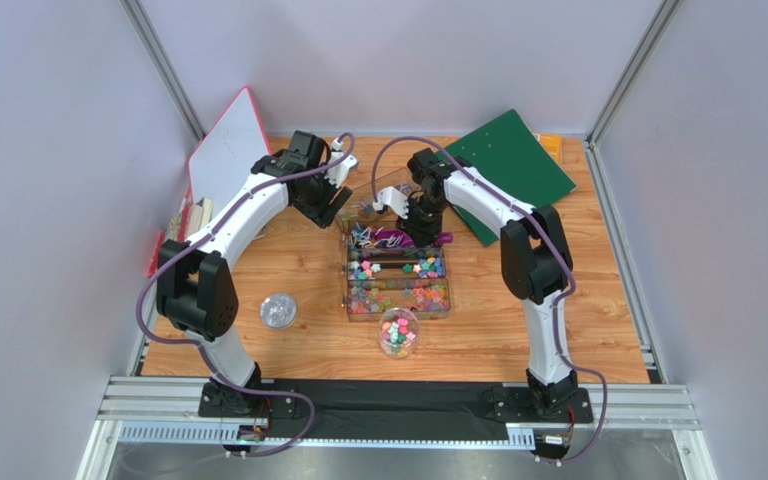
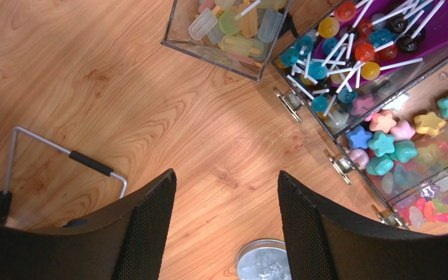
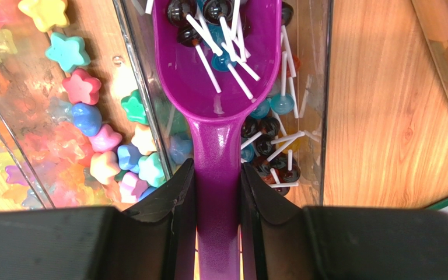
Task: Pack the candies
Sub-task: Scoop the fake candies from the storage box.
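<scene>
Nearest the arm bases, a small clear round cup holds a heap of tiny bright mixed-colour candies, and a round silver lid lies well to its left on the wooden table. Just beyond the cup sits a clear plastic compartment box with more candies in its near and middle sections. Over its far section of white-stick lollipops, the right gripper pinches the handle of a purple plastic scoop carrying several lollipops. Left of the box's far end, the left gripper hangs with fingers spread above bare wood.

Left claw gapes wide; right claw pinches tight.
</scene>
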`<state>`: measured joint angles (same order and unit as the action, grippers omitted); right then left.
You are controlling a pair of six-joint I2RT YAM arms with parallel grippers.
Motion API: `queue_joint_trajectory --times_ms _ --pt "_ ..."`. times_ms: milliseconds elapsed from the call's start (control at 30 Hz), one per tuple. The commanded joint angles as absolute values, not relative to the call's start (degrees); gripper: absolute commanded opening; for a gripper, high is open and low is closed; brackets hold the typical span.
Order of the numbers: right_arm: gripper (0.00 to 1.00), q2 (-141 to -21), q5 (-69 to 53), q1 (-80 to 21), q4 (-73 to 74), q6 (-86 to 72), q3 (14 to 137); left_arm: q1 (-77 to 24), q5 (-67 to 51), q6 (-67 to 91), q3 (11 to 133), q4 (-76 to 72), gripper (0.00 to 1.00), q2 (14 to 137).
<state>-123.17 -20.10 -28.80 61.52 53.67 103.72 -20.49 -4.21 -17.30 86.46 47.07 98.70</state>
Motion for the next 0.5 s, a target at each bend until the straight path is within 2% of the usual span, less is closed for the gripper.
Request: queue_joint_trajectory --times_ms 0,467 --pt "0.0 -117.7 -21.8 -27.9 54.2 51.3 101.7 -20.2 -4.6 -18.4 88.2 47.9 0.71 97.6" --pt "0.0 -109.0 -26.6 -24.9 49.4 52.2 91.9 -20.2 -3.4 -20.0 90.0 49.0 0.71 96.4"
